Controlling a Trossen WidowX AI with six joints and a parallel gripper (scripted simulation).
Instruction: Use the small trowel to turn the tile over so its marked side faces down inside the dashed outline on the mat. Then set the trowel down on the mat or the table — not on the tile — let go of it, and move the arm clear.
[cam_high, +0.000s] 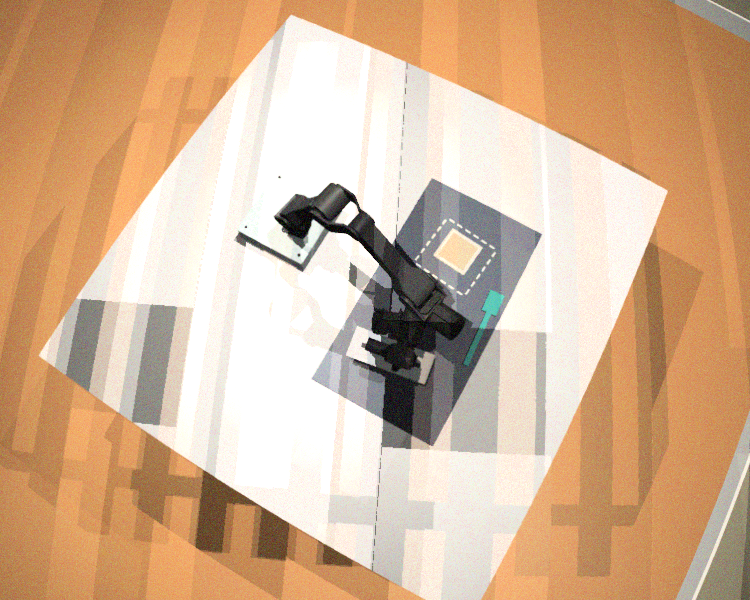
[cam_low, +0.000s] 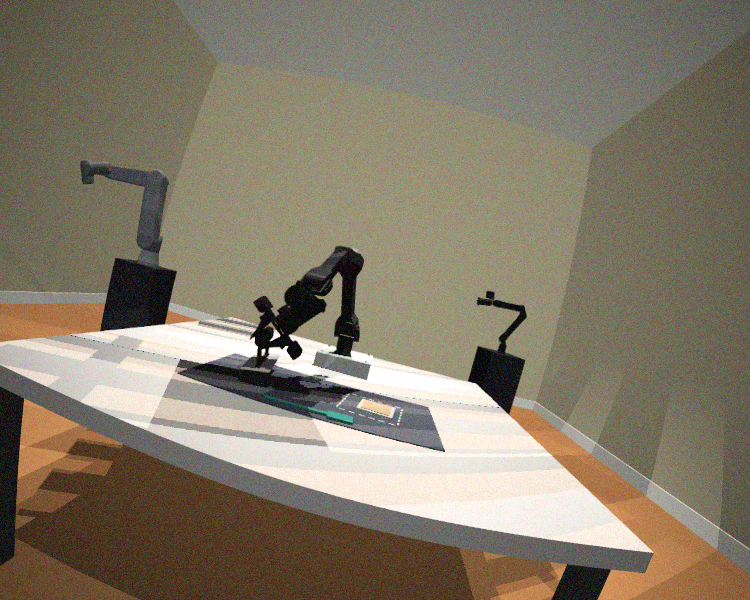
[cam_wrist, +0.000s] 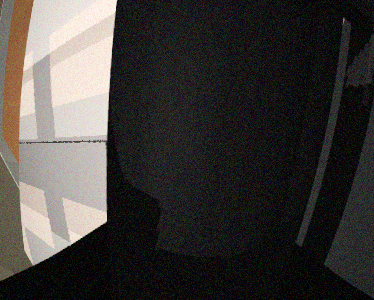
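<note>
The tan square tile (cam_high: 458, 251) (cam_low: 375, 407) lies flat inside the white dashed outline (cam_high: 470, 233) on the dark grey mat (cam_high: 516, 247) (cam_low: 415, 432). The teal trowel (cam_high: 482, 326) (cam_low: 307, 407) lies flat on the mat beside the outline, its blade toward the tile, untouched. My gripper (cam_high: 397, 357) (cam_low: 261, 354) is down at the mat's other end, well away from the trowel, and holds nothing. The wrist view is almost wholly dark, showing only a strip of table at its left.
The arm's base plate (cam_high: 275, 245) (cam_low: 340, 364) is bolted to the white table (cam_high: 206, 325) (cam_low: 437, 494) beside the mat. Beyond the table a grey arm on a black pedestal (cam_low: 137, 294) and a small black arm on a pedestal (cam_low: 497, 375) stand on the floor.
</note>
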